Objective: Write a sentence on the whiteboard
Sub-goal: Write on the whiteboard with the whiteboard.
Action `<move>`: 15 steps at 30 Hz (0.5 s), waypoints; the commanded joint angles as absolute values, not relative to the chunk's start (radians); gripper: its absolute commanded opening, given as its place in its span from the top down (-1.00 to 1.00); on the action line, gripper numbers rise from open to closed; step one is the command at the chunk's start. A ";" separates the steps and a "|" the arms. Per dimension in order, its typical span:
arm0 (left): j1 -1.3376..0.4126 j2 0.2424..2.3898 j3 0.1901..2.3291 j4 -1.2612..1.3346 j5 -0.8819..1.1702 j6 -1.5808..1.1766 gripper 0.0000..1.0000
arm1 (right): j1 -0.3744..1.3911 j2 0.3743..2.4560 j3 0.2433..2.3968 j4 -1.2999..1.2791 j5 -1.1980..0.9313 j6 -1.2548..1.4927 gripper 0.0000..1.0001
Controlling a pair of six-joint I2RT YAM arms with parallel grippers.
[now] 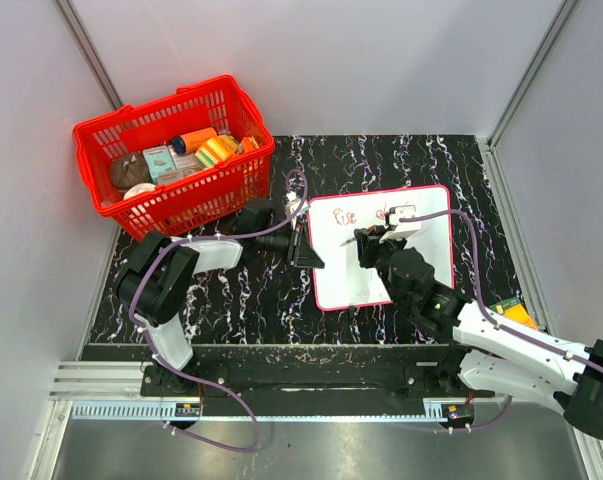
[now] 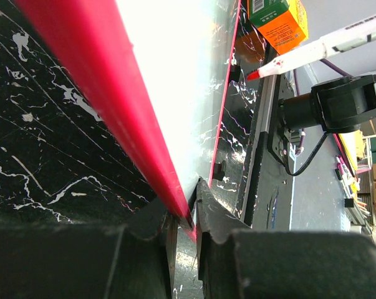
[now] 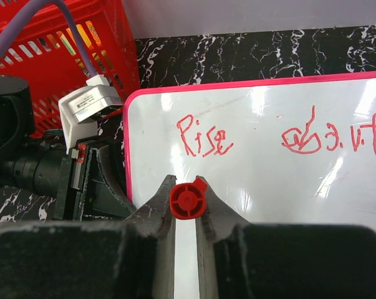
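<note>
1. Starting at the left: red plastic lattice basket (image 1: 171, 155), filled with small packets, at the table's (image 1: 271, 300) far-left corner.
2. Left gripper (image 2: 186, 218) is pinched on the board's left rim; the pink edge strip runs straight into the closed jaws.
3. Board (image 1: 341, 275) is held tilted up off the black, white-veined table, right of centre, between the two arms. It is a white rectangle with rounded corners, a thin pink border and a glossy face that throws glare.
4. Judgement: light, thin and stiff, slick on top, likely to skate under pen pressure. The rim is the place to hold it. The face is not, since wet ink would smear.
5. Writing (image 3: 203, 138): thin red strokes along the top. "Rise" is legible; the scrawl to its right I cannot read.
6. Right gripper (image 3: 188, 200) is clamped on a marker (image 2: 325, 47) over the board's middle; white barrel, red tip and red end cap. Whether the tip touches the board I cannot tell.
7. Far right: orange box (image 1: 516, 315) beside the right arm.
</note>
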State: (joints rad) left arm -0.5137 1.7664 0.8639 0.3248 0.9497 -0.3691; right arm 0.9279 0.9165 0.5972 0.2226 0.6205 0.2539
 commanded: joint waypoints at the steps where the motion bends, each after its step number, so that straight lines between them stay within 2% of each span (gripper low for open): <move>1: -0.548 1.770 0.867 0.262 0.874 -0.267 1.00 | 0.936 0.926 0.588 0.291 0.673 0.252 1.00; 15: -0.546 1.770 0.865 0.264 0.874 -0.268 1.00 | 0.937 0.925 0.534 0.264 0.695 0.290 1.00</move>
